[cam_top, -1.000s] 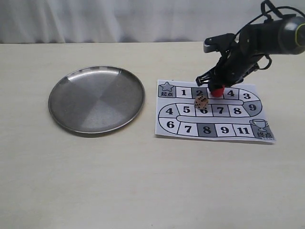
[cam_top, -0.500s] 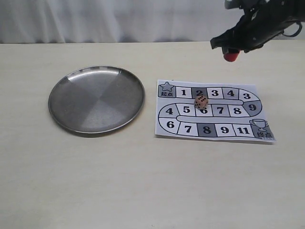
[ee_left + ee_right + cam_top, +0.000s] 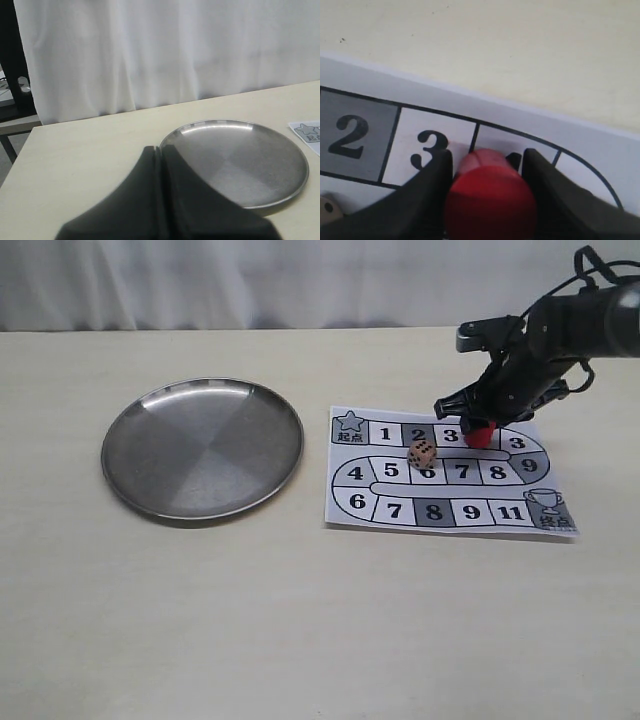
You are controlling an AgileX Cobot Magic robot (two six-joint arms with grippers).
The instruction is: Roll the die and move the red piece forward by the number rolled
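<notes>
Pale desk (image 3: 300, 620), bare along its near edge.

Item 1. Board (image 3: 395, 510): a white paper sheet with a numbered track in three rows, lying flat on the desk's right half. There is a star at the upper left corner and a trophy at the lower right.

Item 2. Plate (image 3: 200, 450): round, grey metal, on the desk's left half, apart from the board.

Item 3. Die (image 3: 422, 453): sits on the board, over the line between the 2 of the top row and the 6 below it. Its pips are too small to count.

Item 4. Red piece (image 3: 481, 435): at the 4 of the top row, just past the 3, upright. Whether its base touches the paper cannot be told.

Item 5. Right hand (image 3: 481, 427): black, lowered over the board's far edge, clamped on the red piece with one finger on either side.

Item 6. Left hand (image 3: 159, 152): fingers pressed together with nothing between them, held over the desk near the plate.

Item 7. Curtain (image 3: 250, 285): white, pleated, hanging behind the desk's far edge.
</notes>
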